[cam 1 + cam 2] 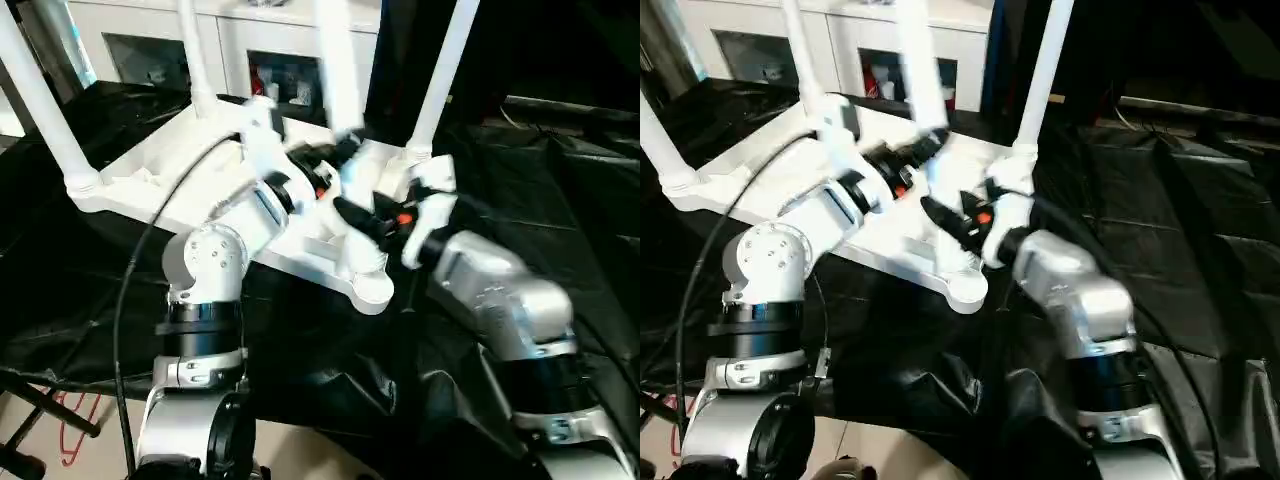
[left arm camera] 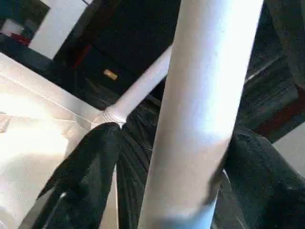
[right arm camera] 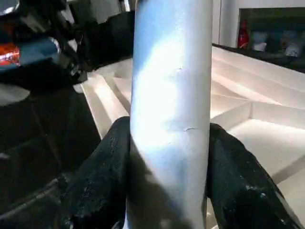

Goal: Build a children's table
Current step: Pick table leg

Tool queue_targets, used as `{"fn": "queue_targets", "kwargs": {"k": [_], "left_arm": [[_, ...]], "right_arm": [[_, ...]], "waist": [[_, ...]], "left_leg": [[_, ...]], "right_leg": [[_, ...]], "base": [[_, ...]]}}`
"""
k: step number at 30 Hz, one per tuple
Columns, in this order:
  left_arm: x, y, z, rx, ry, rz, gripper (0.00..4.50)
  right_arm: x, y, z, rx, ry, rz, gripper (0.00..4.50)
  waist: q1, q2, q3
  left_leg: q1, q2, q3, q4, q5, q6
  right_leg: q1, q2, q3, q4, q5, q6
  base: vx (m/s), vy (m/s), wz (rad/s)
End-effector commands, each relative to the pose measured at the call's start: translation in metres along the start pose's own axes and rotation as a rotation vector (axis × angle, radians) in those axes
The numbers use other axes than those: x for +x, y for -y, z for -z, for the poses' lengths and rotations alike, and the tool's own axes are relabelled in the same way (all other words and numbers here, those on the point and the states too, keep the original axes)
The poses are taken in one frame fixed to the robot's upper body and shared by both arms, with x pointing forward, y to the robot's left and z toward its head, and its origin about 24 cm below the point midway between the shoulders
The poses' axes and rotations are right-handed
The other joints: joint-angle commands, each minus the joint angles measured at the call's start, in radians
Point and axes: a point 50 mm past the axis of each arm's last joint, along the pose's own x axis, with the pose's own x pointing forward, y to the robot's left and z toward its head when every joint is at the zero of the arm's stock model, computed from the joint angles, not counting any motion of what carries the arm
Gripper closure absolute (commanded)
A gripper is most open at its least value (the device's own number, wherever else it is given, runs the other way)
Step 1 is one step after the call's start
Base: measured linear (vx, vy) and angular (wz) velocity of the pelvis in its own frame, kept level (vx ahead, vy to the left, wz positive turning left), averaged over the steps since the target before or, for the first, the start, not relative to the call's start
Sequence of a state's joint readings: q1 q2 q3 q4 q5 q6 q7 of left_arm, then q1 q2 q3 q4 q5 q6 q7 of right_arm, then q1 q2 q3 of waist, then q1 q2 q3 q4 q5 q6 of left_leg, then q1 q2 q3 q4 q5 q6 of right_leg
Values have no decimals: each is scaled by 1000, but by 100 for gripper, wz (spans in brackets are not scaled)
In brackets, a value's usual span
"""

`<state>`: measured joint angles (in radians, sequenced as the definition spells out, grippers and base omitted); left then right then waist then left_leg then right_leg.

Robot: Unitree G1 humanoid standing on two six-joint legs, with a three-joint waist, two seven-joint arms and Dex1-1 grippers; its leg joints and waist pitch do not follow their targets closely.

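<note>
**Seating the fourth leg: both claws on one tube**

Gripping the same white leg [image 3: 171, 109], the two claws met over the upturned table top [image 1: 150, 190]. The right gripper [image 3: 169, 157] had its black fingers [image 3: 102, 167] pressed against either side of the tube, closed on it at about half their spread. The left gripper [image 2: 162, 167] straddled the leg a little way along it; its fingers [image 2: 90, 167] stood wider, one with a sliver of gap beside the tube, so whether it was truly clamped could not be told.

Outward from the claws, the table top lay underside up on the black sheet [image 1: 560, 200], ribs showing, tilted toward the near corner. Three legs [image 1: 440, 70] stood in sockets at the far and left corners. The near corner socket [image 1: 372, 288] held the gripped leg, just below the grippers, at the near edge of the top.

To do this step well, I judged the leg's lower end, already in that socket, needed lining up square before any push, with the tube kept parallel to the three standing legs. The wider claw ought to firm up first; a loose hold would likely let the tube pivot and jam at the socket rim. Pressing straight down, not sideways, seemed wise, since the top rested unevenly on the crumpled sheet.
</note>
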<state>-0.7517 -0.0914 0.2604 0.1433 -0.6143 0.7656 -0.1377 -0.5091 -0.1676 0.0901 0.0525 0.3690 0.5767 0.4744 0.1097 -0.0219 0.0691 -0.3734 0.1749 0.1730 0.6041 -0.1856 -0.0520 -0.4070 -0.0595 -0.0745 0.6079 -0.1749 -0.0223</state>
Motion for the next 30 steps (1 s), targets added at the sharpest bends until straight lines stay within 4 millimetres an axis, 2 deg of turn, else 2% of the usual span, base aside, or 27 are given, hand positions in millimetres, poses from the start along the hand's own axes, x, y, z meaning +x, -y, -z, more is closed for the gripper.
{"fn": "queue_targets", "kwargs": {"k": [1,3,4,6,8,14,16,19,21,23,24,25,26,27,30], "left_arm": [[3,3,6,5,-28,-5,120],[5,6,15,30,-73,-4,134],[5,6,16,32,-77,-5,163],[5,5,17,38,-85,-18,164],[5,5,17,34,-82,-21,195],[5,-1,5,45,-29,-46,236],[4,-1,2,58,-9,-33,244],[2,4,-3,106,1,52,252],[0,7,-4,145,-19,124,257],[-4,9,-4,186,-82,215,257],[-4,9,-4,186,-82,215,257],[-7,9,-4,205,-124,281,258],[-8,9,-4,211,-134,300,258],[-9,10,-4,214,-144,321,258],[-16,15,-8,194,-207,492,259]], "right_arm": [[3,-2,-3,-44,15,11,264],[8,-6,-4,-59,20,18,264],[8,-6,-5,-60,21,19,264],[12,-7,-6,-70,28,31,264],[12,-7,-7,-72,30,33,264],[14,-7,-8,-69,31,41,264],[13,-6,-9,-38,42,24,208],[7,-4,-12,12,54,-37,185],[1,-1,-13,35,38,-85,153],[-13,-1,-13,20,-20,-227,147],[-13,-1,-13,20,-20,-227,140],[-25,-4,-13,24,-54,-336,118],[-28,-4,-13,29,-61,-366,118],[-31,-5,-13,34,-68,-392,111],[-49,-6,-15,67,-113,-531,109]], "waist": [[-2,-11,-77],[-2,-9,-77],[-2,-9,-77],[-3,-10,-76],[-5,-9,-75],[-8,-10,-77],[-9,-10,-77],[-7,-10,-77],[-5,-11,-78],[-2,-10,-77],[1,-10,-77],[2,-10,-76],[5,-9,-77],[8,-11,-75],[11,-10,-77]], "left_leg": [[6,47,-16,-66,-101,19],[8,48,-16,-68,-108,19],[8,49,-17,-68,-113,18],[9,49,-17,-69,-124,13],[9,48,-17,-69,-130,10],[8,47,-17,-68,-117,15],[8,47,-17,-68,-114,18],[10,48,-17,-69,-121,25],[11,49,-18,-69,-111,28],[12,49,-17,-67,-105,35],[12,49,-17,-66,-104,37],[9,50,-16,-66,-97,34],[11,46,-16,-65,-104,38],[11,49,-16,-66,-103,41],[12,49,-15,-64,-99,41]], "right_leg": [[60,-85,55,-73,-207,-126],[59,-86,55,-74,-217,-128],[59,-86,55,-74,-223,-127],[59,-86,55,-76,-232,-124],[59,-85,55,-76,-236,-121],[61,-85,56,-73,-205,-125],[61,-85,56,-71,-197,-129],[62,-86,56,-72,-209,-127],[62,-85,56,-70,-196,-128],[64,-84,56,-67,-178,-135],[66,-84,57,-67,-176,-134],[64,-85,58,-65,-171,-139],[65,-84,56,-67,-181,-137],[66,-87,58,-68,-195,-134],[66,-87,57,-67,-207,-148]], "base": [[0,0,0],[0,0,0],[0,0,0],[0,0,0],[0,0,0],[0,0,0],[0,0,0],[0,0,0],[0,0,0],[0,0,0],[0,0,0],[0,0,0],[0,0,0],[0,0,0],[0,0,0]]}}
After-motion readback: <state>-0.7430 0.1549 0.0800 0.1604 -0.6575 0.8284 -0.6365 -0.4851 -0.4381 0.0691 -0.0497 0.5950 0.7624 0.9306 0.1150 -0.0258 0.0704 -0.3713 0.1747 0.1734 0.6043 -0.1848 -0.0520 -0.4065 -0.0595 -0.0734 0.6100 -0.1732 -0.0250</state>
